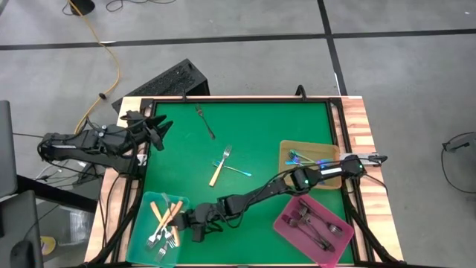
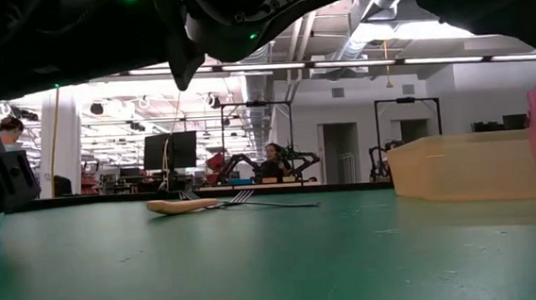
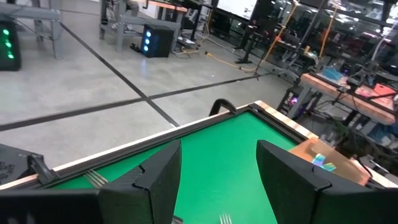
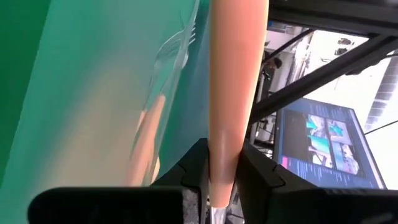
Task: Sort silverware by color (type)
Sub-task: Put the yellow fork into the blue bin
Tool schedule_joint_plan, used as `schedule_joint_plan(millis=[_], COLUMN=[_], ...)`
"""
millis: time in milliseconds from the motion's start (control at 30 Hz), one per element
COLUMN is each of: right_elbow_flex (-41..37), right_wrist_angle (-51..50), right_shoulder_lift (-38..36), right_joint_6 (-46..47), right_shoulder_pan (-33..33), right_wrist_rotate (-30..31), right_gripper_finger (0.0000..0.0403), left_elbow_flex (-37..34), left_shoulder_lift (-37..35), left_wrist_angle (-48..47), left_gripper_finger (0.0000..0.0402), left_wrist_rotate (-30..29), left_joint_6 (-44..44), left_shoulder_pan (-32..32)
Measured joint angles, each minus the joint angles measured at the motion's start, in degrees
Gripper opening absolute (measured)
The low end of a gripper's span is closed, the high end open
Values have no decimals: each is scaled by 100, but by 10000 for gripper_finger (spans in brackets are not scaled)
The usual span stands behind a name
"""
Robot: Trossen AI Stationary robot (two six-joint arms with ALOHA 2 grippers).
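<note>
My right gripper [image 1: 192, 223] reaches across the green table to the right rim of the teal tray [image 1: 141, 223] and is shut on a cream-handled fork [image 4: 231, 87]. Other cream-handled forks [image 1: 159, 218] lie in that tray. A cream-handled fork [image 1: 218, 170] lies crossed with an iridescent fork [image 1: 239, 170] mid-table, and a dark fork [image 1: 206, 121] lies flat near the far edge. My left gripper [image 3: 217, 180] waits open at the table's left edge, nothing between its fingers. My right gripper pinches the cream handle [image 4: 224, 146] between its two fingers [image 4: 194, 169]. It comes in level from the table's right. The handle runs along the fingers and sticks out past their tips, beside the teal tray's wall [image 4: 93, 93]. Whether the fork touches the tray, I cannot tell.
A tan tray [image 1: 286, 152] with iridescent forks stands at the right edge. A pink tray [image 1: 286, 223] with dark forks stands at the near right. In the low view the mid-table cream-handled fork [image 2: 182, 205] lies flat, with bare green surface around it.
</note>
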Motion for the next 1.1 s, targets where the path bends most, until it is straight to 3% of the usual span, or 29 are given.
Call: schedule_joint_plan(millis=[600,767,1100], right_elbow_flex=[0,0,0], right_wrist_angle=[340,432,500], right_shoulder_lift=[9,9,9], right_joint_6=[363,996,1407], right_shoulder_pan=[-4,-38,21], right_wrist_rotate=[5,11,-26], right_gripper_finger=[83,84,146], left_elbow_flex=[1,1,1], left_shoulder_lift=[0,0,0], left_wrist_angle=[-46,-44,-44], left_gripper_finger=[192,192,192], left_wrist_rotate=[-58,-58,-68], left_joint_6=[-54,-54,-54], left_shoulder_pan=[0,0,0])
